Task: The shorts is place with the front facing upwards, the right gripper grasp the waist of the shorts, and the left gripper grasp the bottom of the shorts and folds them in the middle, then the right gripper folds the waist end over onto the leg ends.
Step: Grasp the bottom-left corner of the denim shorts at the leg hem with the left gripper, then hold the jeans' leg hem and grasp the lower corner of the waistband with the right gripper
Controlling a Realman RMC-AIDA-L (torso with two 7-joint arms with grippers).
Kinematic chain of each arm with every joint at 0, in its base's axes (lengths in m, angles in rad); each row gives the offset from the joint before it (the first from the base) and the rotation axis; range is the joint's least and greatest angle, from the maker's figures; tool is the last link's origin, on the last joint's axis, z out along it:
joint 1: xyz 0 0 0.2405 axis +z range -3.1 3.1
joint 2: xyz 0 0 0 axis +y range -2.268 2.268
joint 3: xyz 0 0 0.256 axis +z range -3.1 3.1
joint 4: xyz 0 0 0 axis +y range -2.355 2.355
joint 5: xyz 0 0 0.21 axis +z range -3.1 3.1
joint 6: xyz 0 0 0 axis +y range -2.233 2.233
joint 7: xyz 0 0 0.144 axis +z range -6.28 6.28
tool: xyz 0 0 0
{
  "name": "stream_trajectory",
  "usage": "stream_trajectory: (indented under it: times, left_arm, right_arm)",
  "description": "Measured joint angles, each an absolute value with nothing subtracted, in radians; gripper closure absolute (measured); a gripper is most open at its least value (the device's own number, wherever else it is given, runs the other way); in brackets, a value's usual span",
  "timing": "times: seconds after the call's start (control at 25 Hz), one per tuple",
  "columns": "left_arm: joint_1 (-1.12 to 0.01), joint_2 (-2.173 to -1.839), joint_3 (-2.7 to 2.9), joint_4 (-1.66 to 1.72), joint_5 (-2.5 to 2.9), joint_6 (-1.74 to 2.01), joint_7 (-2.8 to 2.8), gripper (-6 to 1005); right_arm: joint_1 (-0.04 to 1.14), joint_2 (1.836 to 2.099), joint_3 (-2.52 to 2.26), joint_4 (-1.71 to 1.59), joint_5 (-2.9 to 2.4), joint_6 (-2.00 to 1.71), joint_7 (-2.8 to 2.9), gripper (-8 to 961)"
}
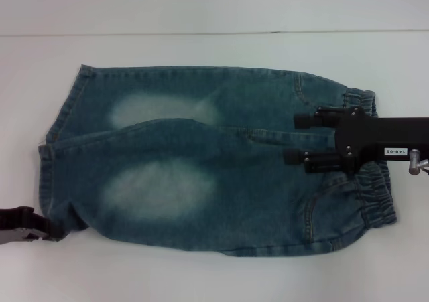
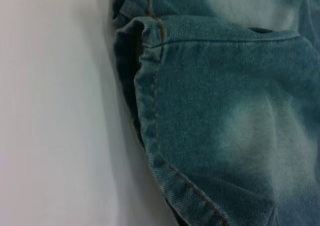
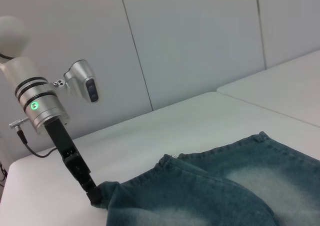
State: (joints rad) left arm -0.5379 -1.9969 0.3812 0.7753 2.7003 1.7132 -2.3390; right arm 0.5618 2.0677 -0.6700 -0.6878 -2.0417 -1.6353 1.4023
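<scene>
A: Where do the shorts (image 1: 214, 158) lie, and how are they arranged?

B: They lie flat on the white desk (image 1: 201, 47), not yet doubled lengthwise, with the two legs side by side; the elastic waist points to the robot's right and the leg hems to its left. The denim is blue-green with pale faded patches and orange stitching along the hems.

A: What does each end effector do?

B: The left end effector (image 1: 50, 232) sits at the near corner of the leg hems. The right wrist view shows its tip meeting the cloth there, apparently pinching it, though a firm grip cannot be confirmed. The right end effector (image 1: 296, 139) hangs over the waist end with its two dark fingers spread apart, holding nothing.

A: Why this placement?

B: Judged from the task, the lengthwise fold is still to be made, so the right end effector is positioned to take the waist for that fold and later carry it over onto the leg ends.
</scene>
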Motion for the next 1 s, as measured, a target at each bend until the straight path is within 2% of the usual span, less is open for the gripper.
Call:
stream_trajectory:
  times: [0.08, 0.32, 0.56, 0.68, 0.92, 1.0]
  left_arm:
    - [-0.54, -1.997, 0.382, 0.773, 2.7, 1.713, -2.332, 925]
    - [-0.55, -2.002, 0.383, 0.778, 2.691, 1.713, -2.326, 971]
    - [-0.565, -2.003, 0.382, 0.779, 2.676, 1.71, -2.311, 970]
    - [-0.576, -2.002, 0.384, 0.779, 2.663, 1.711, -2.306, 970]
    - [-0.603, -1.988, 0.382, 0.781, 2.645, 1.704, -2.292, 970]
    - [-0.611, -1.986, 0.381, 0.781, 2.638, 1.694, -2.29, 970]
  right_arm:
    - [0.561, 2.068, -0.665, -0.688, -2.042, -1.635, 1.406, 87]
    - [0.56, 2.068, -0.624, -0.687, -2.042, -1.633, 1.425, 87]
    - [0.562, 2.058, -0.579, -0.692, -2.042, -1.634, 1.493, 88]
    - [0.574, 2.041, -0.579, -0.709, -2.044, -1.635, 1.579, 88]
    - [0.629, 1.983, -0.67, -0.839, -2.196, -1.68, 1.861, 88]
    - [0.636, 1.983, -0.676, -0.87, -2.242, -1.7, 1.882, 88]
